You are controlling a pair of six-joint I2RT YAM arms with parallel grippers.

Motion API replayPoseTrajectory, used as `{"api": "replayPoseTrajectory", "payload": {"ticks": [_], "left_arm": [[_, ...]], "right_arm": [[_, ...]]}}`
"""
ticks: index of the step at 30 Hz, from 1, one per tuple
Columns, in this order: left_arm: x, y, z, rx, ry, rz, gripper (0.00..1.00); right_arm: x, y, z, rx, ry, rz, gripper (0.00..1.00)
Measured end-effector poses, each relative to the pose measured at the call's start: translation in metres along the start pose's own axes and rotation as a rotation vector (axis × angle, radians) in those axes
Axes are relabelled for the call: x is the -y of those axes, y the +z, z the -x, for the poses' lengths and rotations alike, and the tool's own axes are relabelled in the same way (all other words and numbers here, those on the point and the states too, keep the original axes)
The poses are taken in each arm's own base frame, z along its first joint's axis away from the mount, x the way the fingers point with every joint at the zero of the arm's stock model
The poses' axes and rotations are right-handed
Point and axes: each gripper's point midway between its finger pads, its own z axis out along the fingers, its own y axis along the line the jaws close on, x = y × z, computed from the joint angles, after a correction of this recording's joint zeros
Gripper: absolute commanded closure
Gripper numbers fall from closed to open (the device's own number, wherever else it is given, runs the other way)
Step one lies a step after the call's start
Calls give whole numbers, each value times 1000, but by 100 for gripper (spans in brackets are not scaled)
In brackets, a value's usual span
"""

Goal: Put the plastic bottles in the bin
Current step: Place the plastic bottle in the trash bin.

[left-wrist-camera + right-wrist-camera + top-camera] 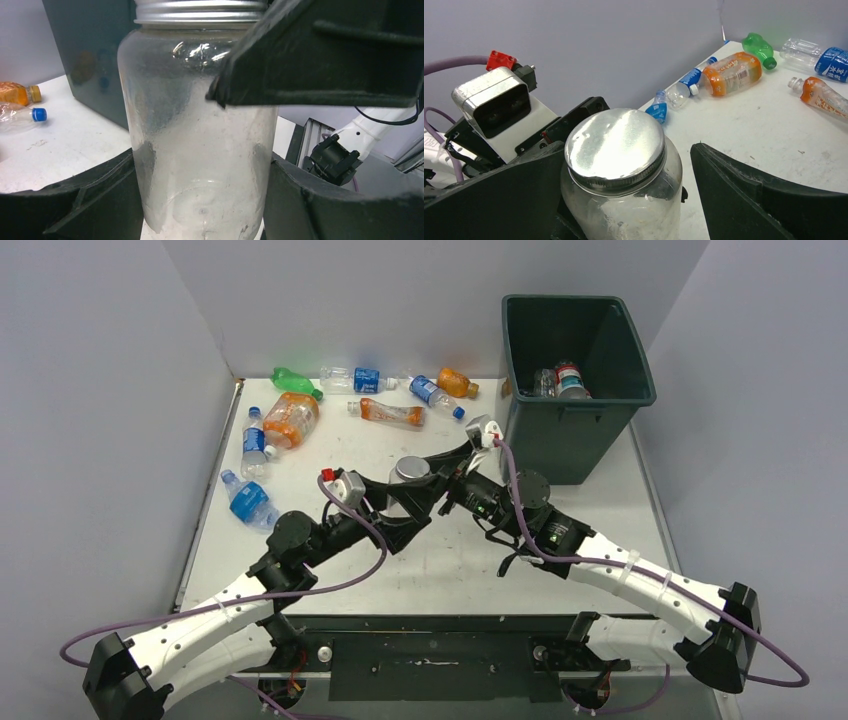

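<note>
Starting at the middle of the table, we find the left jaws gripping the lower body of a clear jar, which they hold upright. The right jaws stand open on either side of its silver screw lid, with a gap showing on one side. Two sets of jaws on one smooth, rounded jar is where we see the trouble. Should the right jaws close off-centre on the lid, or the left jaws let go too soon, the jar could twist, slip and drop onto the table. We cannot tell whether it is glass or plastic, so a fall may mean breakage, and it may not belong to this task at all. Farther back on the left, the plastic bottles lie scattered on the table, well apart from the jar. At the far right stands the dark green bin, with a few bottles already inside. It sits close beside the right arm, so a wide swing towards it could knock its rim.
</note>
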Motion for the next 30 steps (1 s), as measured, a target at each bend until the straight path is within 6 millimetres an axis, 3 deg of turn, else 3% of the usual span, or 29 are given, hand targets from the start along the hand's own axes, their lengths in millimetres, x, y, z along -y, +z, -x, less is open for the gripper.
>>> {"api": "replayPoseTrajectory", "payload": {"ticks": [3,8,11,13,14,20,22,25,28,30], "left_arm": [[0,0,-2,-7,5,0,75],[0,0,-2,-7,21,2,69],[-1,-1,-6,-16,21,7,48],[-1,-2,-7,-18,20,8,20],[-1,-2,-8,-18,21,8,0],[3,-5,3,22,49,17,4],[2,-8,12,50,56,35,4],[-3,-13,24,96,77,75,4],[-11,-16,31,123,102,121,4],[-17,-17,33,132,112,154,4]], "right_arm": [[4,1,-9,-44,1,-18,0],[3,5,-16,-104,-16,-24,33],[1,4,-20,-123,-25,-17,53],[1,3,-21,-131,-32,-16,58],[1,3,-21,-134,-33,-15,60],[10,-4,-15,-178,-101,-82,58],[14,-6,12,-151,-167,-137,60],[17,-14,94,24,-286,-268,63],[28,-53,188,286,-381,-469,64],[41,-86,230,425,-420,-617,64]]}}
